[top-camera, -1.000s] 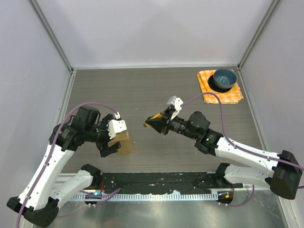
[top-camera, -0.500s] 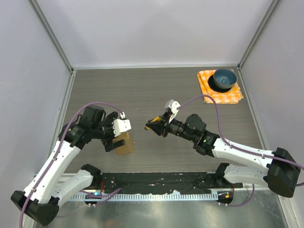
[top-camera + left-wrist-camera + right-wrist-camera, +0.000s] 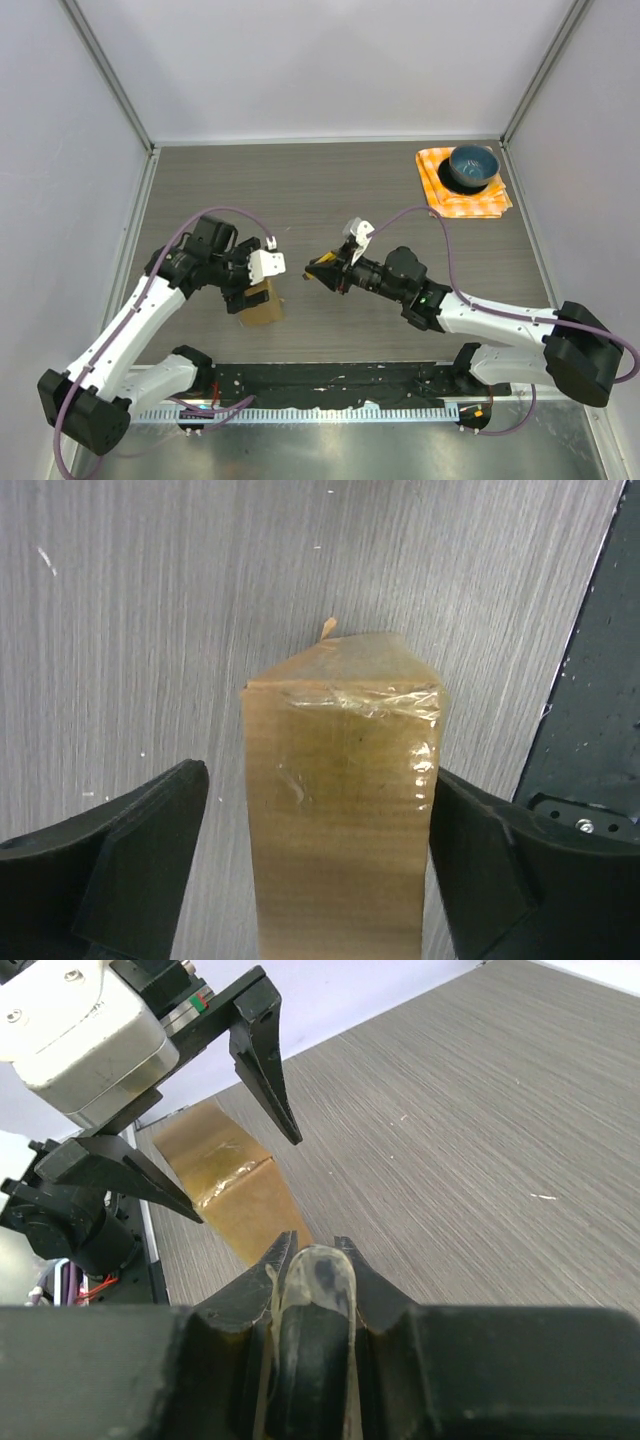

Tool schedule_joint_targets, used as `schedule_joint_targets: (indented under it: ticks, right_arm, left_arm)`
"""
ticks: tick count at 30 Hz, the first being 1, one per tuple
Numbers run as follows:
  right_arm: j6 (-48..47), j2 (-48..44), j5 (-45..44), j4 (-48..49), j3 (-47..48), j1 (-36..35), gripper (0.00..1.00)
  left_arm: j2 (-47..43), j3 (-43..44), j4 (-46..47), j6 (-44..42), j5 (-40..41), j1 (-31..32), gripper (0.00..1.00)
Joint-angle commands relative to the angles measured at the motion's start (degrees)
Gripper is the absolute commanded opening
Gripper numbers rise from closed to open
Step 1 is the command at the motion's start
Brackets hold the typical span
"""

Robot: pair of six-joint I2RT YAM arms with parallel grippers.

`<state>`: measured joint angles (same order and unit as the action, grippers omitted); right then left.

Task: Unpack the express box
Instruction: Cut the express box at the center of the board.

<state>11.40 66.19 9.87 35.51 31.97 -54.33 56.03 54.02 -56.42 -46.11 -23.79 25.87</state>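
Brown cardboard, clear tape (image 3: 385,702) over the seam: express box (image 3: 265,308) on the table (image 3: 330,190), front left, flaps seemingly shut, contents hidden. Unpacking barely begun, likely. Left end effector (image 3: 318,780) spread wide astride it, no grip. Right end effector (image 3: 312,1243) pinched on a small yellow item (image 3: 318,1295), unidentifiable. Blue bowl (image 3: 472,166) far right on orange cloth (image 3: 428,160), apparently empty.

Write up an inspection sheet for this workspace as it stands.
Surface: grey wood-grain table, a few pale flecks.
Job's things: express box, brown, clear tape over one end.
Clutter: blue bowl on orange checked cloth, far right corner.
Grippers: left gripper open, straddling the box; right gripper shut on a small yellow object, not identifiable.
Cables: purple left cable and right cable loop above the arms.
Surroundings: white walls; black strip at near edge.
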Motion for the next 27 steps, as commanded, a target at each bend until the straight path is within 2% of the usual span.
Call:
schedule_joint_targets:
  ticks: [1,3,5,7,8,10,11,14,22,27]
  right_arm:
    - [-2.07,1.39,-3.43,8.78,-1.55,-1.48,0.01]
    - [-3.83,1.74,-6.34,11.94,-2.17,-2.88,0.01]
    - [-8.22,2.88,-12.74,13.27,-2.26,-6.22,0.01]
    - [-13.04,4.29,-19.23,14.32,-2.00,-10.08,0.01]
    - [-17.77,6.12,-25.19,16.94,-2.08,-13.58,0.01]
    - [-20.79,8.15,-29.98,20.90,-2.87,-16.50,0.01]
    - [-21.76,10.16,-32.95,25.97,-3.31,-18.17,0.01]
    - [-22.73,13.07,-35.69,36.34,-4.81,-20.45,0.01]
    - [-30.38,26.95,-44.14,59.75,-2.88,-25.04,0.01]
    - [-31.87,30.75,-42.91,60.29,0.99,-25.92,0.01]
  left_arm:
    - [2.15,0.38,-1.23,-0.14,-2.66,0.15,0.82]
    - [4.25,1.00,-1.06,2.76,-2.05,0.06,0.70]
    - [6.54,3.80,-2.63,7.93,-2.83,-1.08,0.68]
    - [11.00,6.96,-4.56,10.85,-6.42,-4.48,0.61]
    - [12.42,7.76,-6.14,13.13,-7.75,-5.64,0.55]
    - [15.23,8.64,-7.90,14.02,-10.47,-9.25,0.51]
    - [15.68,8.56,-8.70,14.72,-12.31,-9.95,0.47]
    - [16.13,6.63,-7.83,14.91,-12.60,-11.19,0.40]
    - [15.69,3.64,-6.07,13.24,-14.00,-12.16,0.36]
    - [16.22,2.41,-6.15,12.10,-13.91,-12.24,0.35]
